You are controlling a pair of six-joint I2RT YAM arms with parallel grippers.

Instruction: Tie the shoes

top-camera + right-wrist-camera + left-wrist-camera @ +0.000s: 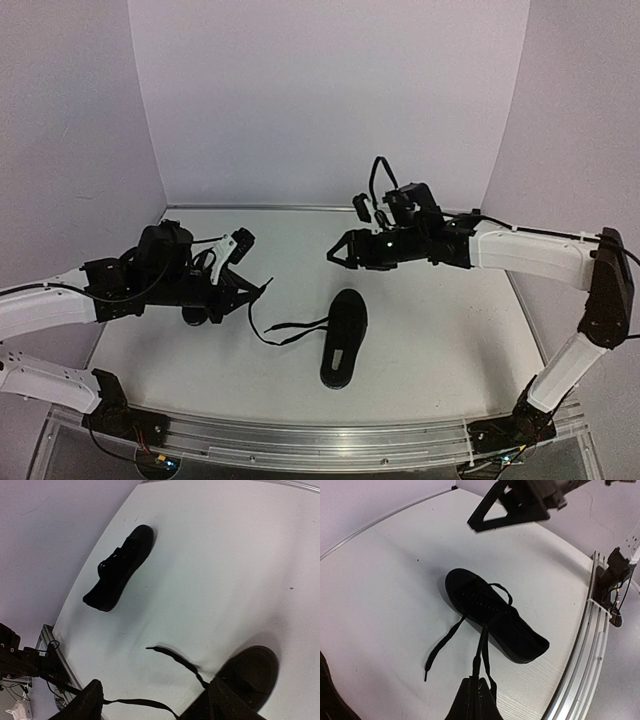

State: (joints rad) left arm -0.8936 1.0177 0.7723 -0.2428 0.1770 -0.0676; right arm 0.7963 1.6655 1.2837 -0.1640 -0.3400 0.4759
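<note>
Two black shoes on the white counter, one largely hidden

The second shoe lies at the counter's left side, mostly covered by the left arm in the top view. The middle shoe lies lengthwise near-to-far, toe toward the back wall. The right gripper hangs over it, spread wide and holding nothing. The left gripper is pinched closed on a lace.

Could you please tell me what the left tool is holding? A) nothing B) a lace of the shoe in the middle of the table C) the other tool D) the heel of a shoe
B: in the left wrist view, the left tool is shut on a lace running from the shoe.
</note>
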